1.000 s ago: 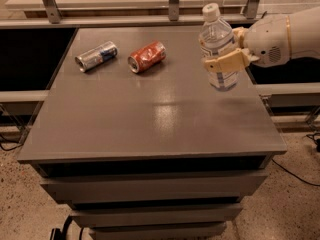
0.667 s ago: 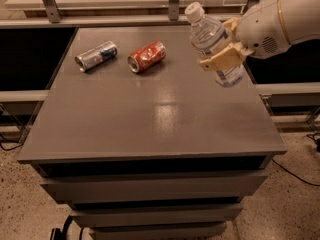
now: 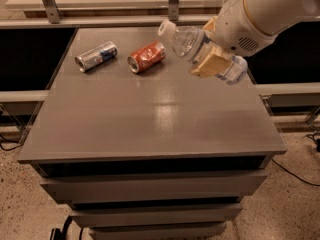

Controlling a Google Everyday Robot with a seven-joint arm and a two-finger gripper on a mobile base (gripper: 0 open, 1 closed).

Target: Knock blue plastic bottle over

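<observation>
We find the blue plastic bottle (image 3: 186,40), a clear, faintly bluish water bottle with a white screw cap, in the upper right of the frame, tipped far off upright. Its cap points toward the upper left and its base hangs near the right edge of the grey flat-topped counter (image 3: 150,124). The tan two-finger claw (image 3: 210,47) at the end of the white rounded arm (image 3: 265,9) is pinching the bottle around its middle: one finger (image 3: 210,66) lies across the near side, the other shows behind. The base hangs well clear of the counter. We judge the tipping well under way, with laying the bottle down and letting go left to do. To do that well, we would lower the bottle along its present lean until its side meets the surface, and only then spread the fingers, so it does not drop or bounce. We would keep the base inboard of the right edge, since a round bottle can roll off. The cap heads toward the crushed red-orange drink can (image 3: 146,56), which lies near the silver-blue drink can (image 3: 96,56) at the upper left, so we would stop short of them.
</observation>
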